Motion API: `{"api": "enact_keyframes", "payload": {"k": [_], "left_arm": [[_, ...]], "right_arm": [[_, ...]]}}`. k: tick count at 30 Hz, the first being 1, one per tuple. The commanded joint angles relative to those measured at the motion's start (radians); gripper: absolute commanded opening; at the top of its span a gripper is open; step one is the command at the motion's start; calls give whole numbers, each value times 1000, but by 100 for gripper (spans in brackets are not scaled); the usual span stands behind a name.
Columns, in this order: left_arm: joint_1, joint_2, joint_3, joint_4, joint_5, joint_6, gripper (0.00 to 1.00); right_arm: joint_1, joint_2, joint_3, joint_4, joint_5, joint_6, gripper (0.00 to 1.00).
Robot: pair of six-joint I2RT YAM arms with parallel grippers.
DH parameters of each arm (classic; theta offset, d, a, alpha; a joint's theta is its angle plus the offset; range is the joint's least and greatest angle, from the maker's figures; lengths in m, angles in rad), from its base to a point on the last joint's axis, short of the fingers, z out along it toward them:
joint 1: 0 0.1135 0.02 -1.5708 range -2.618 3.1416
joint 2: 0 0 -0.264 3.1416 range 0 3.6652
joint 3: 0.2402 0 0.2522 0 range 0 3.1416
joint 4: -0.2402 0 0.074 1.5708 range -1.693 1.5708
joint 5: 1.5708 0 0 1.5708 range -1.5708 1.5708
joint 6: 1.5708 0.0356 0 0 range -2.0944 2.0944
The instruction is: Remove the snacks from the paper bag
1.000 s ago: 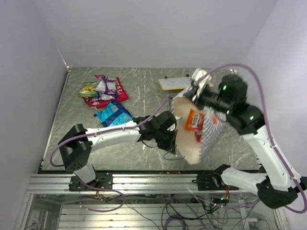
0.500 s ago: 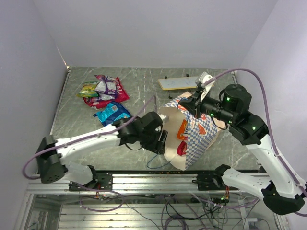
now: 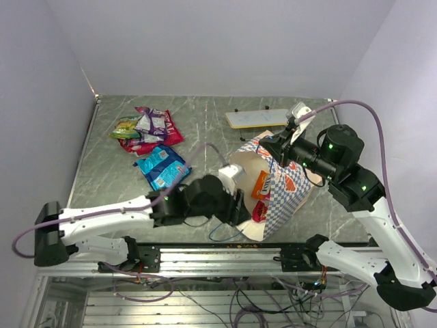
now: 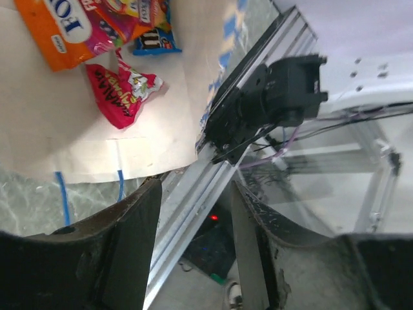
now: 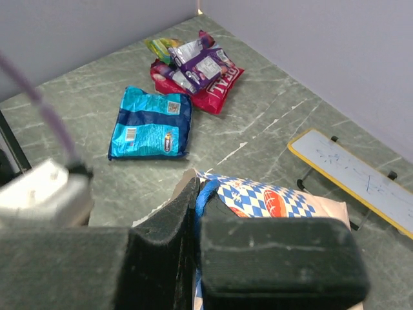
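1. Rail [image 3: 218,256] runs along the near edge of the counter [image 3: 205,130]. The near corner of the paper bag [image 3: 290,188] lies just beside it, so there is little room on that side.
2. The left claw [image 4: 195,194] hovers at the bag's mouth, released. Its fingers stand apart with nothing between them, and the rail shows through the gap.
3. The paper bag lies on its side, right of the counter's middle. Its lower wall is flat on the counter with the cream inside facing up. The mouth gapes toward the left and the near edge, and the closed end points right, so the long axis slants from near-left to far-right. A blue cord handle [image 4: 63,197] trails from the mouth's lip onto the counter.
4. Snacks lie flat on that lower wall. A red packet [image 4: 126,93] is nearest the mouth, an orange packet [image 4: 61,29] sits deeper in, and a small blue packet [image 4: 155,42] is beside it.
5. The right claw [image 5: 197,206] is clenched on the bag's other blue cord handle. It holds the checkered upper wall up off the lower one.
6. Bare counter lies to the left of the bag. Beyond it a blue packet [image 3: 161,166] lies flat, well apart from the bag.
7. Farther left is the snack pile [image 3: 147,130], with red-pink, purple and green-yellow packets overlapping near the counter's left edge.
8. A cream board [image 3: 256,118] sits just past the bag, its long axis running left to right.
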Motion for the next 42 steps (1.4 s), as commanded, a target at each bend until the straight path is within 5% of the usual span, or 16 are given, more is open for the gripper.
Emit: {"api": "enact_keyframes", "payload": {"k": [1, 5, 9, 12, 17, 26, 37, 42], "left_arm": [[-156, 102, -21, 253, -304, 148, 58], [-183, 264, 1, 313, -400, 153, 54], [-194, 372, -24, 356, -520, 157, 30], [-190, 431, -16, 351, -610, 167, 25], [-181, 534, 35, 399, -590, 177, 29], [-134, 714, 131, 482, -651, 212, 56], [-101, 887, 239, 576, -673, 271, 70], [-36, 938, 246, 564, -565, 240, 72]], "right_arm": [[2, -24, -17, 75, -8, -33, 0], [1, -38, -14, 77, -10, -67, 0], [2, -41, 30, 39, -9, -63, 0], [3, -65, 20, 41, -5, -55, 0], [3, -105, -11, 61, 0, -25, 0], [3, -93, 11, 29, -24, -32, 0], [3, -40, 76, -57, -63, -95, 0], [3, -26, 83, -54, -75, -110, 0]]}}
